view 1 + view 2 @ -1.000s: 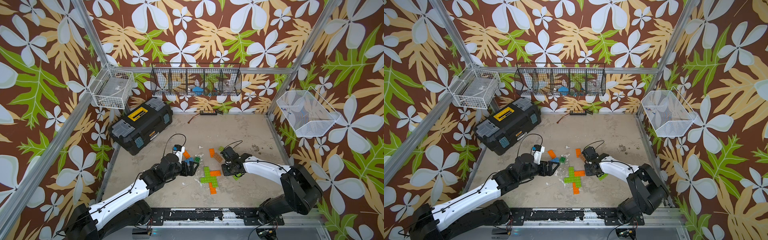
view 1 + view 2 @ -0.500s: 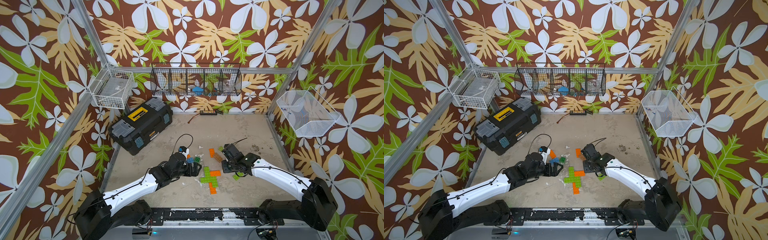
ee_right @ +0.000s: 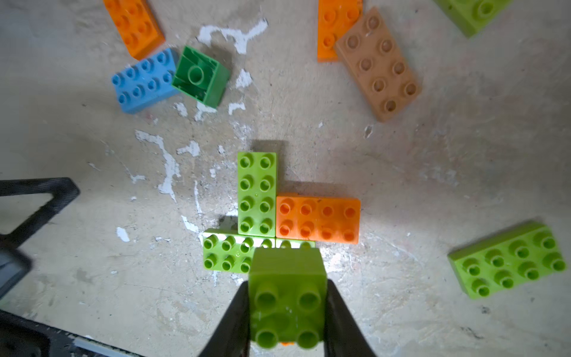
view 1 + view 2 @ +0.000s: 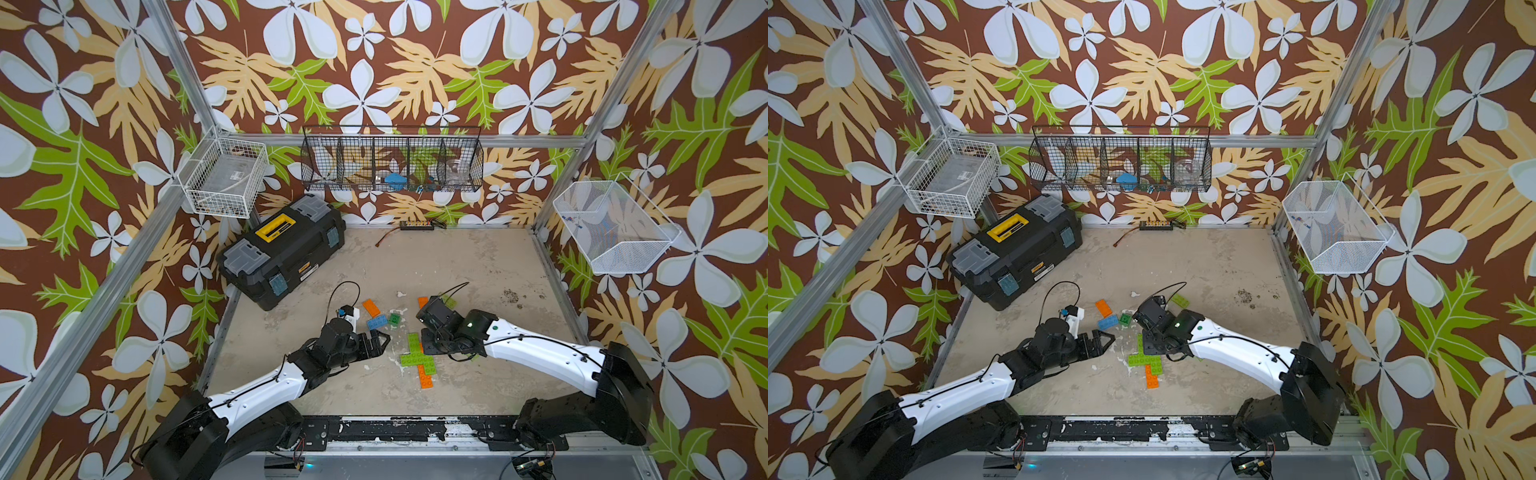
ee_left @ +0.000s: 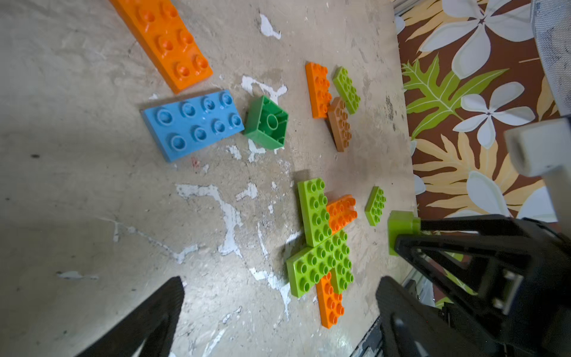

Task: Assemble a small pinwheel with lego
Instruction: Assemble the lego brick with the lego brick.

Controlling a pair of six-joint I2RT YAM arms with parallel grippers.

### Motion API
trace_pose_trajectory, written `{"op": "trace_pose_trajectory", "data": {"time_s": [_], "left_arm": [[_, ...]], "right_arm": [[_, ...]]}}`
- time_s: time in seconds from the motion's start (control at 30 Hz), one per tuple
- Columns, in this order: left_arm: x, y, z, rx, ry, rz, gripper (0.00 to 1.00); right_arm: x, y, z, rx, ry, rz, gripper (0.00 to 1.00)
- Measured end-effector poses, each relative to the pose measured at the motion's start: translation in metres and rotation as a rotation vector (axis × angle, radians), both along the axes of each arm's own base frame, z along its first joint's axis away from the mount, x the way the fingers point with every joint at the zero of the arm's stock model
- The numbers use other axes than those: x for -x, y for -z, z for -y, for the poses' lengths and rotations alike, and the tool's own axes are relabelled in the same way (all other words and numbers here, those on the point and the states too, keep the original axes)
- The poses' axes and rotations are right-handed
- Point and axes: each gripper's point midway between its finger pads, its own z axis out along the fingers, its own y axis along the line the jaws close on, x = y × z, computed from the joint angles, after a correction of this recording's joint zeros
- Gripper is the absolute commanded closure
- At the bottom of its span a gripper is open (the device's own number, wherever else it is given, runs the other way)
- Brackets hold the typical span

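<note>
A flat cross of lime green and orange lego plates [image 4: 417, 359] [image 4: 1148, 365] lies mid-table. My right gripper [image 3: 287, 296] [image 4: 434, 343] is shut on a lime green square brick [image 3: 287, 303] [image 5: 401, 228], studs toward the camera, hanging just above the cross [image 3: 256, 194]. My left gripper [image 5: 279, 290] [image 4: 380, 340] stands open and empty, left of the cross [image 5: 321, 247]. Loose lego lies behind: a blue plate [image 4: 376, 323], a dark green square [image 4: 395, 318] upside down, an orange plate [image 4: 372, 307], and a tan-brown plate [image 3: 378, 65].
A black toolbox [image 4: 282, 249] sits at the back left of the table. Wire baskets [image 4: 392, 160] hang on the back wall, and a power strip [image 4: 417, 225] lies below them. One more lime plate [image 3: 509, 259] lies right of the cross.
My right gripper, still holding the lime square brick, has shifted a little left over the cross. It has risen, while the left gripper has come down lower. The left gripper stays open.
</note>
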Motion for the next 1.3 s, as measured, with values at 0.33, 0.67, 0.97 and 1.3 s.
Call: {"op": "trace_pose_trajectory", "data": {"time_s": [0.33, 0.67, 0.97, 1.3], "left_arm": [[-0.001, -0.020, 0.006, 0.046, 0.029, 0.040, 0.02], [-0.001, -0.025, 0.006, 0.051, 0.044, 0.059, 0.02], [0.000, -0.025, 0.007, 0.052, 0.057, 0.061, 0.02], [0.001, -0.023, 0.007, 0.051, 0.064, 0.058, 0.02]], "right_arm": [[0.006, 0.027, -0.011, 0.087, 0.012, -0.070, 1.00], [0.007, 0.044, -0.013, 0.118, 0.016, -0.105, 1.00], [0.001, 0.048, -0.019, 0.121, 0.017, -0.099, 1.00], [0.003, 0.054, -0.016, 0.138, 0.020, -0.098, 1.00]]}}
